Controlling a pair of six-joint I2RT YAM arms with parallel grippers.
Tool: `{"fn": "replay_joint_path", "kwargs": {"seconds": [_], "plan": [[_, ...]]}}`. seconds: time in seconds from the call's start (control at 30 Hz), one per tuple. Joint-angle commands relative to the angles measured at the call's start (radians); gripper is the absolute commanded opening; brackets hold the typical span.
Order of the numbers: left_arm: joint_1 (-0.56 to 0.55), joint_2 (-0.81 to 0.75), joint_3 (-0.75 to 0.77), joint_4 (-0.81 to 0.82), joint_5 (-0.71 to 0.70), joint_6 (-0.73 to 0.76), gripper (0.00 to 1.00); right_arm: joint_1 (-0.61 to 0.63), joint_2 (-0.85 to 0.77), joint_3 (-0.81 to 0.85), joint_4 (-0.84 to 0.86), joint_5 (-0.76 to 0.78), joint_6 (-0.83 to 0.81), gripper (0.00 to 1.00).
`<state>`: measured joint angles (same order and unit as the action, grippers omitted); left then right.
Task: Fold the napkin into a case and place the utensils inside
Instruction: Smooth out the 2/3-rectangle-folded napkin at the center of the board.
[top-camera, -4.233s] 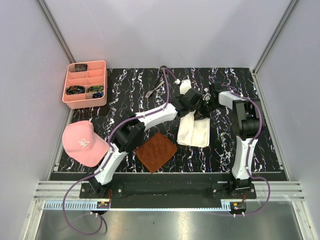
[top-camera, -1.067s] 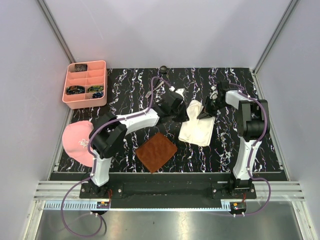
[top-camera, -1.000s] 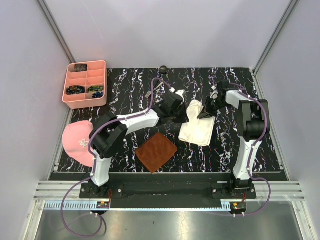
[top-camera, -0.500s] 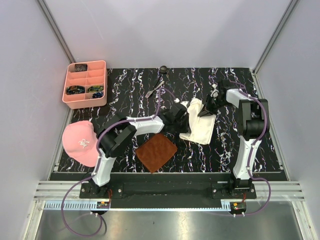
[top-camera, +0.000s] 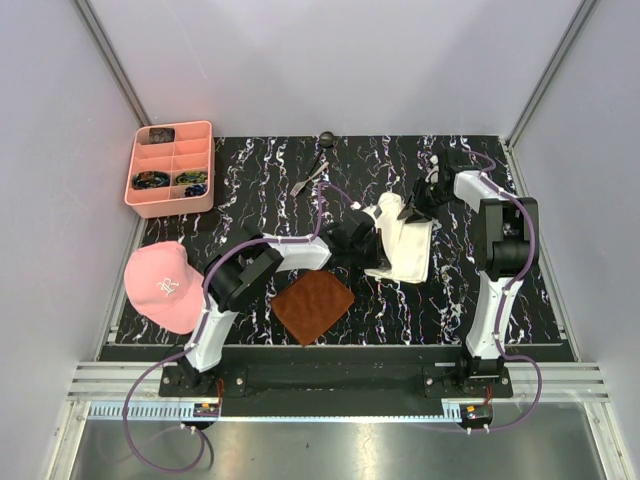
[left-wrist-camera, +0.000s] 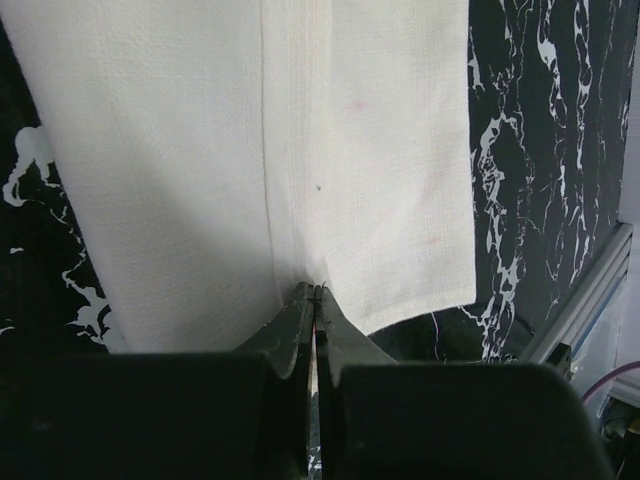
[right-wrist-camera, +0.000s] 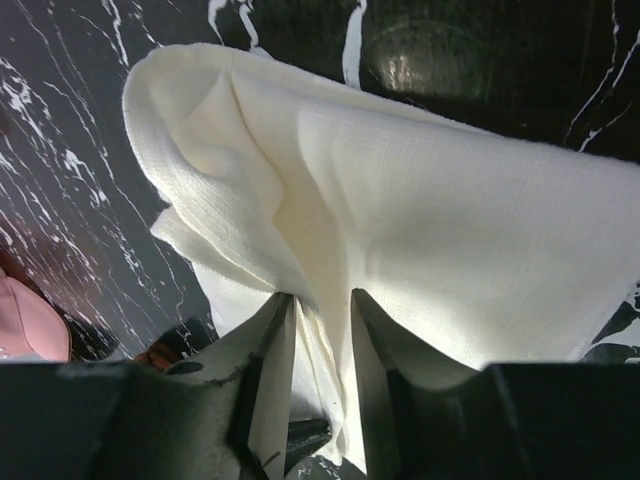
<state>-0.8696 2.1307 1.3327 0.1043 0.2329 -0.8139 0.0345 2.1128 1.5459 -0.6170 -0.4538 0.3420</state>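
The cream-white napkin (top-camera: 405, 252) lies folded into a narrow band right of the table's middle, its far end bunched up. My left gripper (top-camera: 370, 233) is at its left edge. In the left wrist view that gripper (left-wrist-camera: 315, 292) is shut on the napkin (left-wrist-camera: 200, 150), pinching a thin fold. My right gripper (top-camera: 411, 209) hovers over the napkin's far end. In the right wrist view the right gripper (right-wrist-camera: 322, 300) stands open, a loose fold of the napkin (right-wrist-camera: 450, 220) hanging between its parted fingers (right-wrist-camera: 270, 345). The dark spoon (top-camera: 326, 138) and grey fork (top-camera: 304, 184) lie at the back.
A brown textured mat (top-camera: 313, 303) lies near the front, just left of the napkin. A pink compartment tray (top-camera: 172, 168) stands at the back left and a pink cap (top-camera: 163, 286) at the left edge. Grey walls enclose the table.
My right gripper has opened and let go of the napkin's far end, drawing back a little. My left gripper has moved toward the front and closed on the napkin's left edge.
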Motion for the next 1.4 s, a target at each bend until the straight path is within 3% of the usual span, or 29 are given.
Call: {"fn": "replay_joint_path", "kwargs": {"seconds": [0.0,0.47,0.73,0.83,1.07,1.27,1.37], "plan": [[-0.005,0.017,-0.003,0.055,0.034,-0.022,0.01,-0.007,-0.017,0.071,0.046,0.011,0.019,0.4],[-0.005,0.032,0.008,0.057,0.046,-0.033,0.0,-0.007,0.096,0.221,0.031,0.009,0.032,0.41],[-0.002,-0.027,0.02,0.023,0.071,-0.033,0.01,-0.015,0.188,0.289,0.023,0.047,0.0,0.1],[0.014,-0.084,0.014,-0.023,0.072,-0.036,0.04,-0.018,0.202,0.283,0.025,0.069,-0.044,0.09],[0.067,-0.127,-0.004,-0.078,0.085,-0.03,0.05,-0.018,0.194,0.292,0.028,0.064,-0.09,0.16],[0.081,-0.043,0.063,-0.133,0.121,-0.013,0.05,-0.019,0.158,0.292,0.002,0.058,-0.074,0.39],[0.063,-0.015,0.059,-0.12,0.108,-0.013,0.04,-0.018,0.125,0.296,-0.044,0.081,-0.06,0.44]]}}
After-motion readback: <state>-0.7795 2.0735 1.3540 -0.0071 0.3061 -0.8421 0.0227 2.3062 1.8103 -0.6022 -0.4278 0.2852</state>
